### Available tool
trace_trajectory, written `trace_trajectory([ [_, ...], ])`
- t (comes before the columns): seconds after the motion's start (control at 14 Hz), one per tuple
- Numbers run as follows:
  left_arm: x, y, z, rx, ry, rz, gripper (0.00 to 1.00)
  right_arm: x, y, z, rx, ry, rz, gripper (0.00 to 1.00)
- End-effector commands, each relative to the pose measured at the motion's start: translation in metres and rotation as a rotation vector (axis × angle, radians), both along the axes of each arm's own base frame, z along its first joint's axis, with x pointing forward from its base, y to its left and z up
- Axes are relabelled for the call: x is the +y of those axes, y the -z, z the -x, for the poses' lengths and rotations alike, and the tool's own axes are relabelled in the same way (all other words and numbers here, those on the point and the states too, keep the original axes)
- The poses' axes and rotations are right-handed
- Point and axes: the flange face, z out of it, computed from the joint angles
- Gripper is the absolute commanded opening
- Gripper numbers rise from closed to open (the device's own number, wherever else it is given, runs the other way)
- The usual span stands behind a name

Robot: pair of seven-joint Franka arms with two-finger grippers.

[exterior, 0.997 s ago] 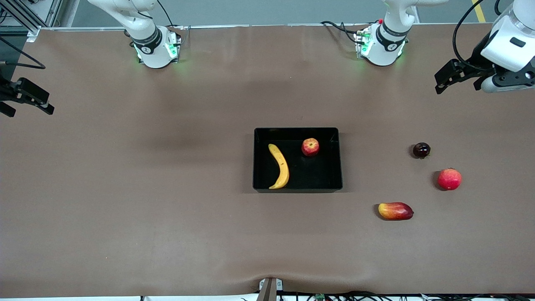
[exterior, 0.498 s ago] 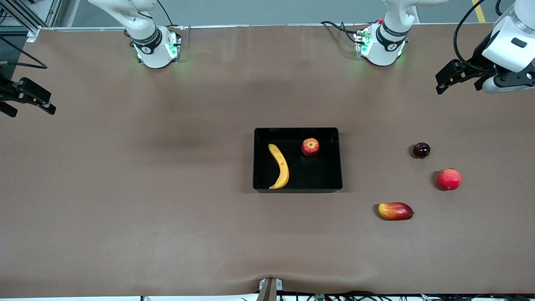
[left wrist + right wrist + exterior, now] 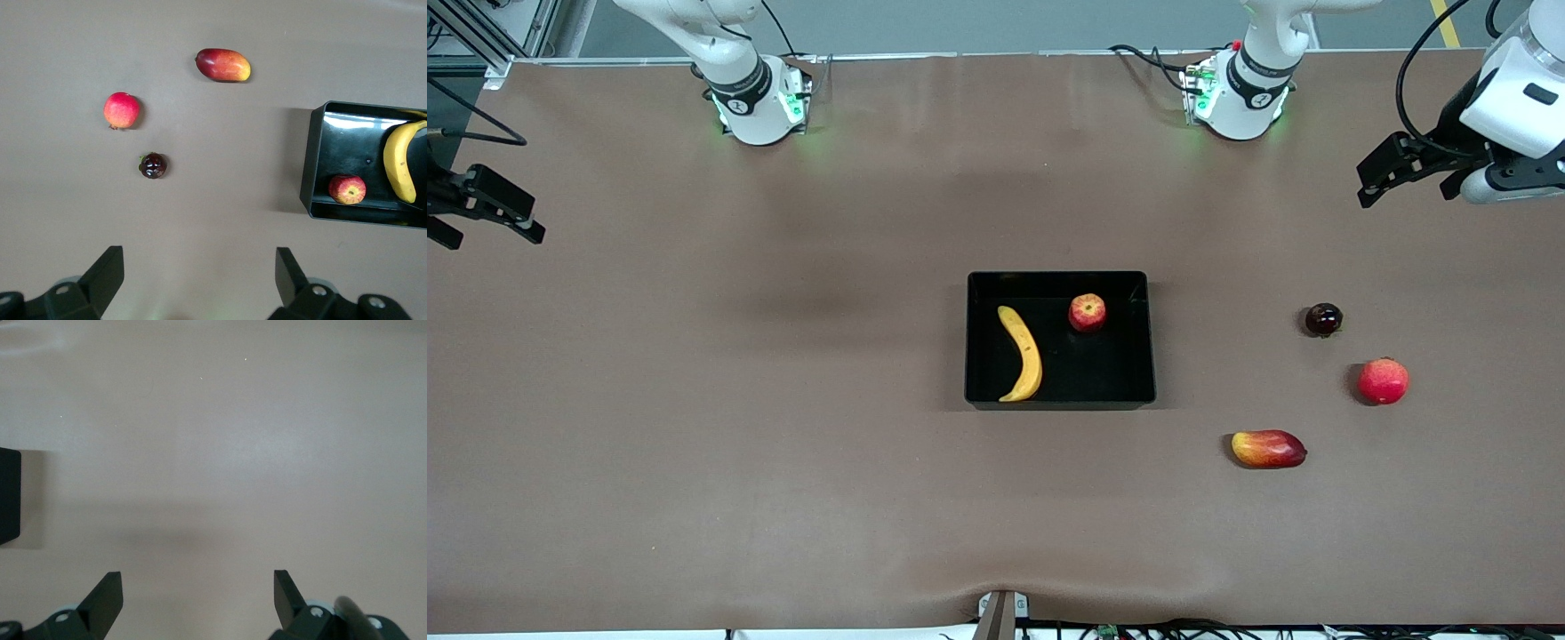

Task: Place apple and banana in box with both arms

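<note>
- The banana [image 3: 1022, 354] lies flat in the box [image 3: 1150, 338], on the side toward the right arm's end of the desk [image 3: 783, 444]; the apple [image 3: 1087, 313] sits in the box too, beside the banana and a bit farther from the front camera; they do not touch
- The left gripper [image 3: 200, 280] is up in the air over the left arm's end of the desk; its fingers [image 3: 107, 273] are wide apart and hold nothing
- The right gripper [image 3: 198, 600] is up over the bare desk at the right arm's end; its fingers [image 3: 110, 590] are wide apart and empty too
- I think the job looks done, since both fruits are in the box
- Three other fruits lie on the desk near the left arm's end: a mango [image 3: 1268, 449], a round red fruit [image 3: 1383, 381] and a small dark fruit [image 3: 1323, 319]
- What could go wrong: an arm could swing low and bump the box, so the apple rolls about; or the left gripper could grab the round red fruit by mistake, because it looks a lot like the apple
</note>
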Motion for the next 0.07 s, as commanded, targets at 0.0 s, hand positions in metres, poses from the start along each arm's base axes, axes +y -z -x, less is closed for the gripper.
trace_trajectory([
  [0.0, -0.0074, -0.0043, 0.0009, 0.009, 0.022, 0.015, 1.0, -0.0009, -0.0049, -0.0025, -0.007, 0.015, -0.017, 1.0],
])
